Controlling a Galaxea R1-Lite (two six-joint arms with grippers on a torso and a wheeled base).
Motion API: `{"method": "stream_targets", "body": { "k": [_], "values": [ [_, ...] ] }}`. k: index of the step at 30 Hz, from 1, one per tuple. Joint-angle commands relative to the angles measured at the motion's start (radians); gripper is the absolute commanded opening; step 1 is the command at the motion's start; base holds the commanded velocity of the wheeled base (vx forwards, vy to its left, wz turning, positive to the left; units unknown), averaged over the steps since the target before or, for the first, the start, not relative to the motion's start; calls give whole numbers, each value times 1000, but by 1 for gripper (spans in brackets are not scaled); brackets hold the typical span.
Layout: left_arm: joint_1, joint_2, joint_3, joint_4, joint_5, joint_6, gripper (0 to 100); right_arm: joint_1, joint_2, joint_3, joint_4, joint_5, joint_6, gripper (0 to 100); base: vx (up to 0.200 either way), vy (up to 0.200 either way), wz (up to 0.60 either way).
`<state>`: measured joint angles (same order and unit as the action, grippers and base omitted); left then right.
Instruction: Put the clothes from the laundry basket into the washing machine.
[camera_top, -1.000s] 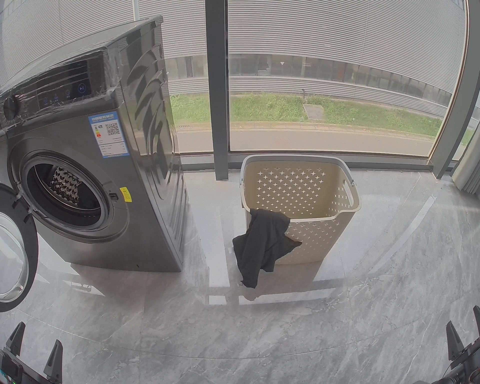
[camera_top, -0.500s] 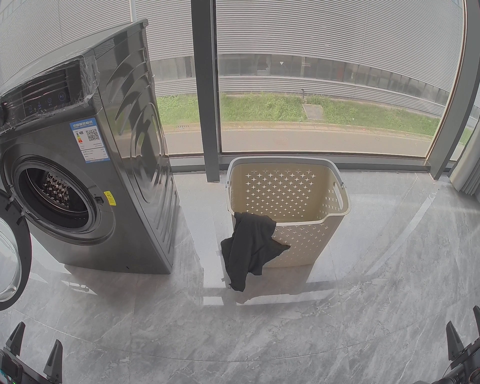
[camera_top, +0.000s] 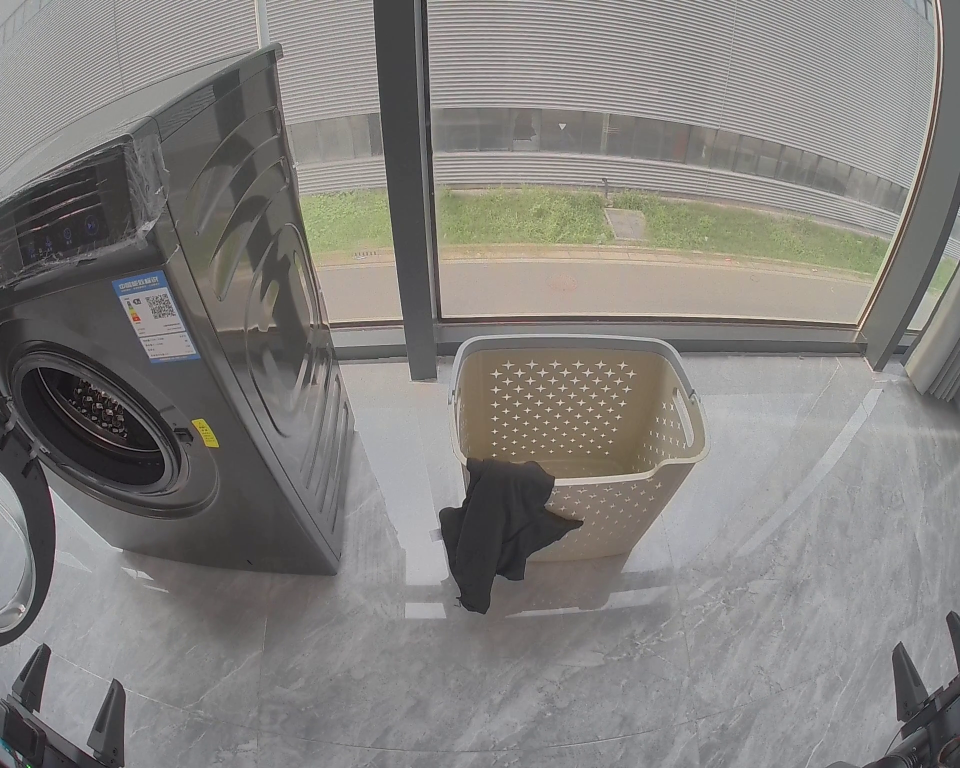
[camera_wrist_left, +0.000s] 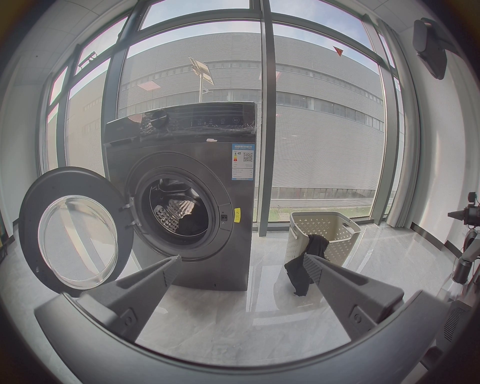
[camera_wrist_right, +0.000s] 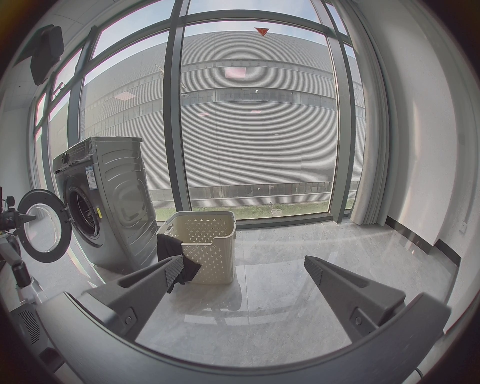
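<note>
We see both claws low at the near edge of the head view. The left gripper (camera_top: 72, 690) is released, fingers spread wide with nothing between them. The right gripper (camera_top: 925, 650) is also released and holds nothing. Both hang over the grey marble floor (camera_top: 600, 680), well apart from the task's things. Farther out, 1 black garment (camera_top: 500, 530) is draped over the near rim of the cream laundry basket (camera_top: 560, 400), at the corner toward the washer. Most of it hangs down the outside wall to about floor level. The basket stands upright, its walls punched with star holes and 1 handle slot on the right side. The grey washing machine (camera_top: 250, 300) stands to the basket's left, near but apart, with a strip of floor between them. Its round door (camera_wrist_left: 75, 230) is swung wide open to the left and the drum (camera_top: 95, 425) is exposed; we cannot tell what lies inside. Behind both is a tall window with 1 dark pillar (camera_top: 400, 180), and a curtain (camera_top: 940, 350) at the far right.
</note>
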<state>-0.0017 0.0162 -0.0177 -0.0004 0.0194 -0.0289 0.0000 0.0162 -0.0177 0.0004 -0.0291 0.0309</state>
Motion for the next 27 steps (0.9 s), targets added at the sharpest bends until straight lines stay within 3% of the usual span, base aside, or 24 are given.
{"method": "stream_targets", "body": {
  "k": [1, 4, 13, 22, 27],
  "values": [
    [0, -16, 15, 0, 1, 0, 100, 0, -16, 12, 0, 0, 0, 100, 200, 0, 0],
    [0, -16, 15, -1, 1, 1, 100, 0, -16, 12, 0, 0, 0, 100, 200, 0, 0],
    [-1, -16, 15, -1, 1, 1, 100, -2, -16, 12, 0, 0, 0, 100, 0, 0, 0],
    [-1, -16, 15, -1, 1, 1, 100, -2, -16, 12, 0, 0, 0, 100, 0, 200, 0],
    [-1, -16, 15, -1, 1, 1, 100, -2, -16, 12, 1, 0, -2, 100, 0, 0, 0]
  ]
}}
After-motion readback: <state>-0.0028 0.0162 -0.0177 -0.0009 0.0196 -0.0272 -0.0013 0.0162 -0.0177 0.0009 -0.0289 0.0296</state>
